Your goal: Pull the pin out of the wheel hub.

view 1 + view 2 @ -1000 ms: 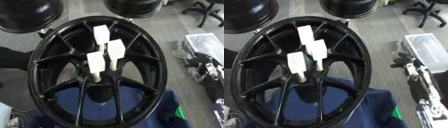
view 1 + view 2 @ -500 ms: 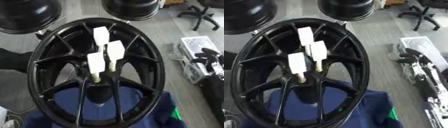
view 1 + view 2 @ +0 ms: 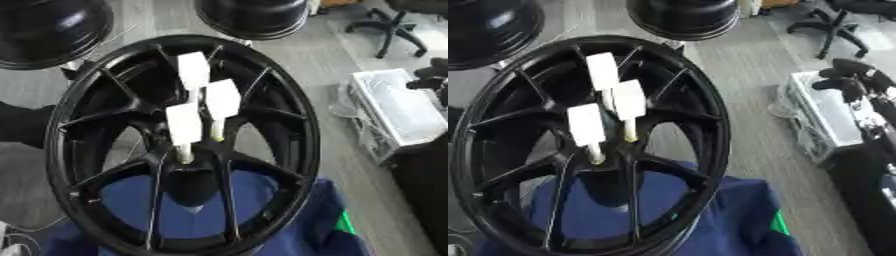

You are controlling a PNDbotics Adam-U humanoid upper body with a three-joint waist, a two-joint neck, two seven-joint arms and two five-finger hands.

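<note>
Three white pins stand in the centre of the black wheel hub (image 3: 179, 145), which fills the middle and left of the frame: one upper pin (image 3: 193, 71), one middle pin (image 3: 221, 100), one lower-left pin (image 3: 184, 125). The hub rests on a blue cloth (image 3: 297, 225) at the bottom. At the right edge, over a clear bin (image 3: 829, 107), the right hand (image 3: 852, 80) hangs apart from the hub, fingers open and holding nothing.

black wheel hub (image 3: 179, 145), 3 white pins (image 3: 185, 124), blue cloth (image 3: 302, 232)
</note>
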